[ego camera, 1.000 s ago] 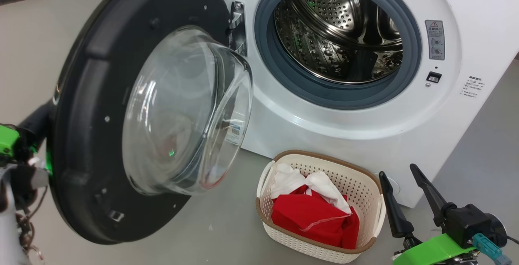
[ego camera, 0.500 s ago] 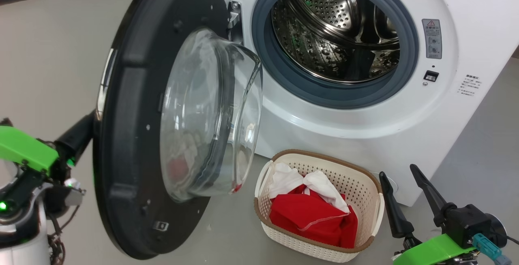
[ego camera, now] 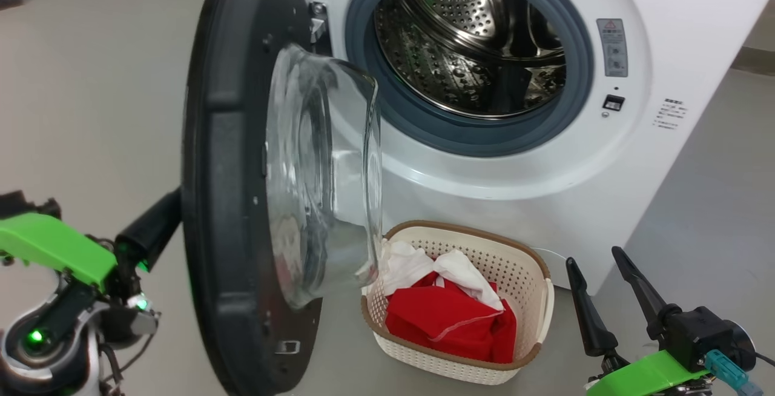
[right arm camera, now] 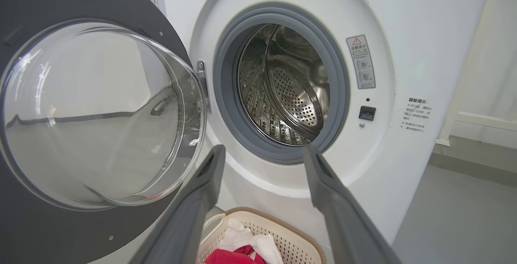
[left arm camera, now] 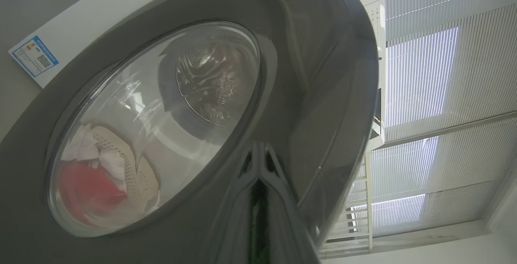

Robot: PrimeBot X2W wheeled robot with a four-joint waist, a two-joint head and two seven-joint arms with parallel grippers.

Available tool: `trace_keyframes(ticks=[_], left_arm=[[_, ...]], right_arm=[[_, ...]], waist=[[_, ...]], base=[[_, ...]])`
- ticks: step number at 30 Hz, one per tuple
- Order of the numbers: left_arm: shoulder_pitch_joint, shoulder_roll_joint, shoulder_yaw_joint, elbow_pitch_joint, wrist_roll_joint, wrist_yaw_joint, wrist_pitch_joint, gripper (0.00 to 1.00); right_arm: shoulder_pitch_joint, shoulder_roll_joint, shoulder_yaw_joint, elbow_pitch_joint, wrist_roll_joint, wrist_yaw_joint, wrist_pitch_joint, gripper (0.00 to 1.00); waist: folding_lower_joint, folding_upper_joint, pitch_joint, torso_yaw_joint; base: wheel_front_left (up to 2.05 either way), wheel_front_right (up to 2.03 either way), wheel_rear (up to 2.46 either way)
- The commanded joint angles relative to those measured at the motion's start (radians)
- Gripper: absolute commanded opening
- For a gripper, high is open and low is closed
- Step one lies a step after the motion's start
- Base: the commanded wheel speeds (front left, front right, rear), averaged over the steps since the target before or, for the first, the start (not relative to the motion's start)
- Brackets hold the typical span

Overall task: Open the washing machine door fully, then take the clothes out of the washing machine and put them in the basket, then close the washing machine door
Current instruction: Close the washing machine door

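Note:
The washing machine door (ego camera: 224,172) stands about half open, nearly edge-on, with its glass bowl (ego camera: 321,166) facing the steel drum (ego camera: 466,45) of the white washing machine (ego camera: 678,14). My left gripper (ego camera: 166,214) is shut, its tips pressed against the door's outer black face (left arm camera: 319,74); the left gripper (left arm camera: 258,181) holds nothing. Below the opening stands the basket (ego camera: 536,281) holding the clothes: red garments (ego camera: 442,320) under a white cloth (ego camera: 421,266). My right gripper (ego camera: 593,260) hangs open and empty right of the basket. In the right wrist view the right gripper (right arm camera: 262,151) points at the drum, above the basket (right arm camera: 299,242).
Grey floor (ego camera: 91,81) stretches left of the door and right of the machine. A blue label (left arm camera: 34,56) sits on the machine's front. White blinds (left arm camera: 444,94) show beyond the door's edge. The swinging door passes close above the basket's left rim.
The door has swung further toward the machine, from broad-on to nearly edge-on, with my left gripper following behind it. The head camera has shifted slightly. The right gripper has moved slightly with it.

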Motion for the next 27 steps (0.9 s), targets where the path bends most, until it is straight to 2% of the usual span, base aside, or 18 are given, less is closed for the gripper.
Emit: trace_keyframes(ticks=[1,16,27], left_arm=[[0.005,0.009,-0.001,-0.045,-0.021,0.001,0.008,0.0],[0.074,0.004,-0.114,-0.093,-0.145,-0.002,-0.074,0.0],[0.093,0.003,-0.166,-0.058,-0.22,-0.029,-0.155,0.0]], right_arm=[[-0.034,-0.013,0.023,-0.02,0.012,0.006,-0.012,1.0],[-0.038,-0.013,0.02,-0.014,0.014,0.006,-0.015,1.0],[-0.038,-0.013,0.026,-0.009,0.016,0.006,-0.018,1.0]], waist=[[0.0,0.0,0.006,-0.023],[0.0,0.0,0.011,-0.125],[0.0,0.0,0.007,-0.192]], base=[[0.0,0.0,0.0],[0.0,0.0,0.0],[0.0,0.0,0.0]])
